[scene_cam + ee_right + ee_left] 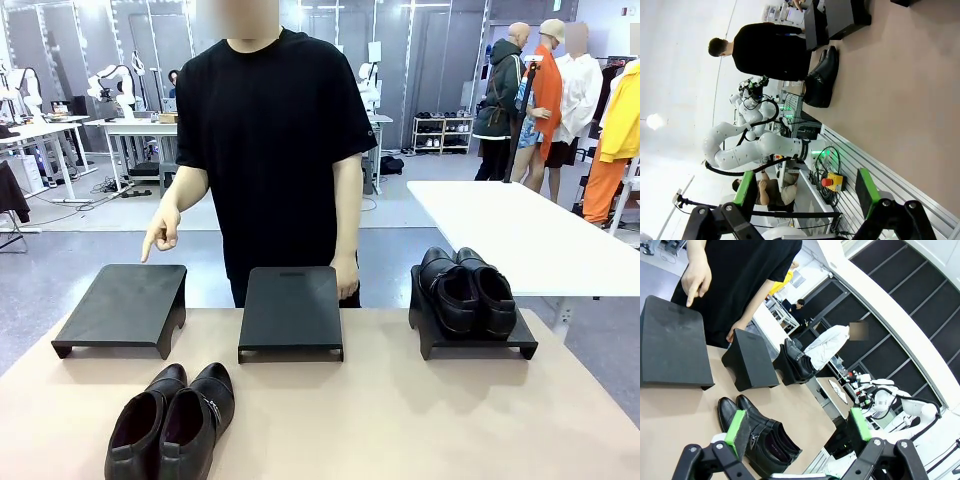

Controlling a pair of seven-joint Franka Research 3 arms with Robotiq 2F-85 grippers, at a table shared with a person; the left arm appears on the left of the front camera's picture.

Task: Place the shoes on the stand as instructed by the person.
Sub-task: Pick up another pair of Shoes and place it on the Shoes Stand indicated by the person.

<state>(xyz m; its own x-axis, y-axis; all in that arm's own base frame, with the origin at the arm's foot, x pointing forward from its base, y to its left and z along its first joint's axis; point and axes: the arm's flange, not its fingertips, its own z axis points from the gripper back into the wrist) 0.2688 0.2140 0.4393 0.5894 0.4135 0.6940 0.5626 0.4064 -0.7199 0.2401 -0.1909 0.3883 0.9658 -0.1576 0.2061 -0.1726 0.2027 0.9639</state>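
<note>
Spread wide with nothing held: left tool (797,426) and right tool (804,187). One pair of shoes (172,425) sits side by side on the surface (400,420), near left; second pair (468,290) on the far right stand (475,345). The person's hand (160,232) points down over the far left stand (125,305).

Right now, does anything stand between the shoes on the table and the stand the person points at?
Nothing visible does. The shoes lie just in front of the left stand, whose top bears nothing; the person's hand points above its far edge.
</note>
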